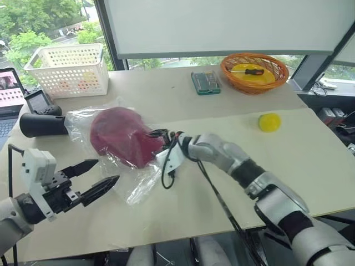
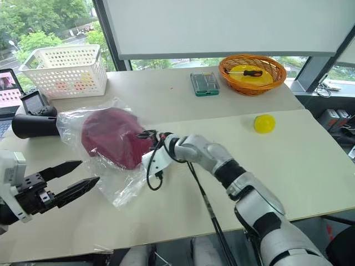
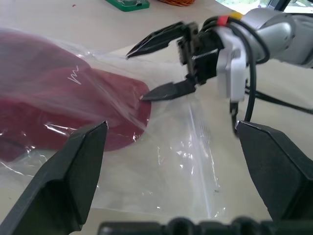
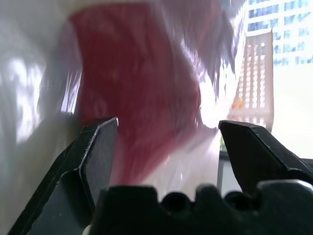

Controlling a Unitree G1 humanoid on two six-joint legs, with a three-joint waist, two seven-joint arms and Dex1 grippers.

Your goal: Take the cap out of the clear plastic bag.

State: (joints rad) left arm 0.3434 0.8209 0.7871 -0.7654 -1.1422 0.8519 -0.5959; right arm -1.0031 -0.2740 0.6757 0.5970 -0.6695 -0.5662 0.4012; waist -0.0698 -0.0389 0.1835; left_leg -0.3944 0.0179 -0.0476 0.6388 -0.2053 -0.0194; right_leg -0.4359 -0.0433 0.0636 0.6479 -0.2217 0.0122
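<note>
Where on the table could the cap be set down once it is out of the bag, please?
The widest bare patch of table lies in front of the yellow ball, on the robot's right. Another lies between the white basket and the green box. The left is crowded: bag with cap, black cylinder, laptop.

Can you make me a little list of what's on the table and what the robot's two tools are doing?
cap: dark red, inside the clear plastic bag
bag: lying flat on the table
right tool: open, at the cap's brim, by the bag
left tool: open, holding nothing, near the bag
behind: white basket, orange basket, green case
also: yellow ball, black cup
</note>
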